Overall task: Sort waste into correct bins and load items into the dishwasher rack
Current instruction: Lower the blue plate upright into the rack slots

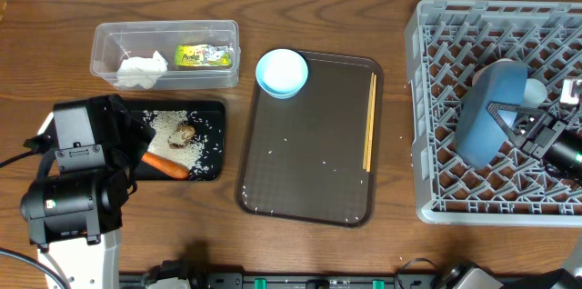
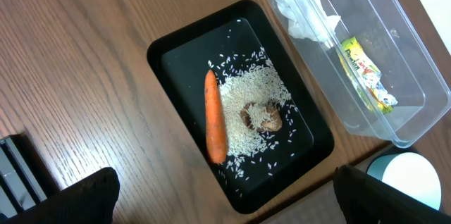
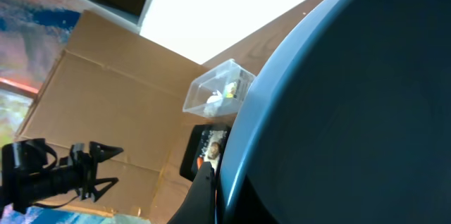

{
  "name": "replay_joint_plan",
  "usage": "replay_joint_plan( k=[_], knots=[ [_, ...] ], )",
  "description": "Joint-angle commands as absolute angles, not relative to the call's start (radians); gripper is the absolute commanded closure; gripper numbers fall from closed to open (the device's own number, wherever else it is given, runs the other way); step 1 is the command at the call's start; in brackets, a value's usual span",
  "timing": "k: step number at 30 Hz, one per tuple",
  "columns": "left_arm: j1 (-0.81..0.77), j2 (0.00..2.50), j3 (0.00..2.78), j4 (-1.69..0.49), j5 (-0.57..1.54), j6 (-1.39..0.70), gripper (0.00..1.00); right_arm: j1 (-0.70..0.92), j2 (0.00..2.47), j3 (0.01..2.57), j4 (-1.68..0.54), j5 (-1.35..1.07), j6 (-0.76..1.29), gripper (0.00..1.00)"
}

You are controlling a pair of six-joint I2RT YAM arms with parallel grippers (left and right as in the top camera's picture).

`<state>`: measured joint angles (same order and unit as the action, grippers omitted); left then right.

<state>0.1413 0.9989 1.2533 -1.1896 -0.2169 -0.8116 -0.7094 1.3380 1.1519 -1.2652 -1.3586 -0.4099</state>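
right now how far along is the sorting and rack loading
Done: tissue and wrapper lie in the clear tub; carrot, food lump and rice in the black tray. In hand: the right claw is shut on the blue plate, tilted in the rack. To load: the bowl and chopsticks on the brown tray.

Only printing I can spot is on the crumpled green-yellow wrapper (image 2: pixel 365 71) lying in the clear plastic tub (image 2: pixel 412 122). There's some lettering on the yellow part, but it's way too small and creased for me to make out. Nothing else around here has a readable label or number.
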Motion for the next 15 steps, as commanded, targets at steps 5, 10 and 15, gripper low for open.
replay_joint_plan(
  k=[5,10,15],
  knots=[
    [0.146,0.999,1.257,-1.193,-0.236,-0.813,0.02,-0.715,1.334,1.053,-1.217,-1.362,-0.435,0.99],
    [0.146,0.999,1.257,-1.193,-0.236,-0.813,0.02,-0.715,1.334,0.968,-1.137,-1.395,-0.415,0.99],
    [0.146,0.999,1.257,-1.193,-0.236,-0.813,0.02,-0.717,1.333,0.980,-1.100,-1.360,-0.343,0.99]
  ],
)
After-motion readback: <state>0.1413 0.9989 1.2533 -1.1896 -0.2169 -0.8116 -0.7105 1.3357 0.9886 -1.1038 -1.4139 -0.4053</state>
